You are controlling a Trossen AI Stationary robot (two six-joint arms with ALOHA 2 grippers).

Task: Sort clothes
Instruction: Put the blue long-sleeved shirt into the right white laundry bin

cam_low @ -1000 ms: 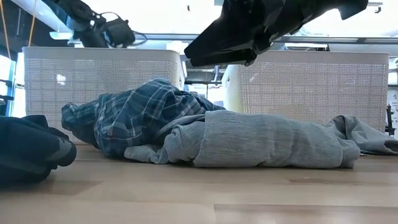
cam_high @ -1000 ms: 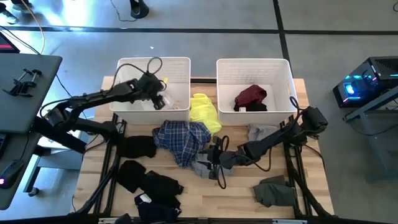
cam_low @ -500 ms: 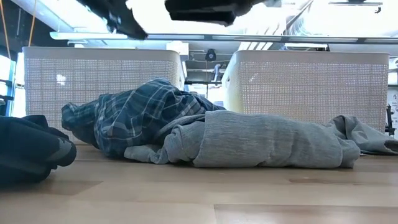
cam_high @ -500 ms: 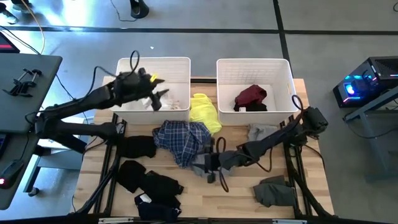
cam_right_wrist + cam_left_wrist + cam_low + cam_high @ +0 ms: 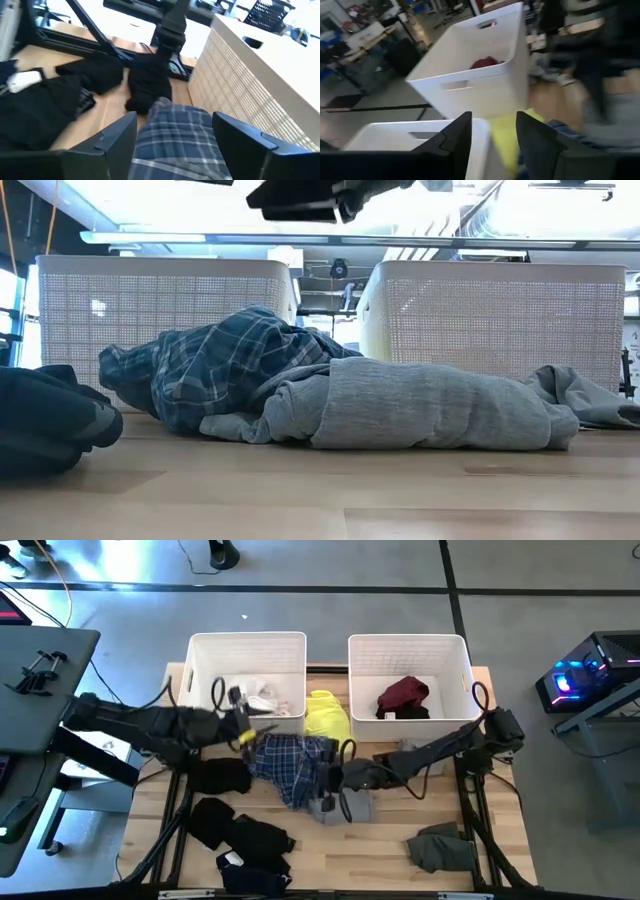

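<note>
A blue plaid garment (image 5: 290, 762) lies bunched at the table's middle, partly over a grey garment (image 5: 345, 805), which also shows in the low view (image 5: 430, 405). A yellow garment (image 5: 328, 718) lies between the bins. A maroon garment (image 5: 403, 695) lies in the right bin, and a white garment (image 5: 262, 698) in the left bin. Black garments (image 5: 240, 835) lie near left. My left gripper (image 5: 258, 730) is open and empty, just in front of the left bin, at the plaid garment's left edge. My right gripper (image 5: 325, 780) is open and empty above the plaid garment (image 5: 175, 135).
Two white bins (image 5: 200, 670) (image 5: 465, 670) stand along the far edge. Another black garment (image 5: 222, 776) lies left of the plaid one. A light grey garment (image 5: 420, 752) and a dark grey one (image 5: 440, 848) lie on the right. Bare wood shows at the near middle (image 5: 370, 855).
My left gripper has come from over the left bin toward the near edge and up, and is now in front of the bin beside the plaid garment. My right gripper has risen and gone toward the far left, from the grey garment to over the plaid one. The garments lie unmoved.
</note>
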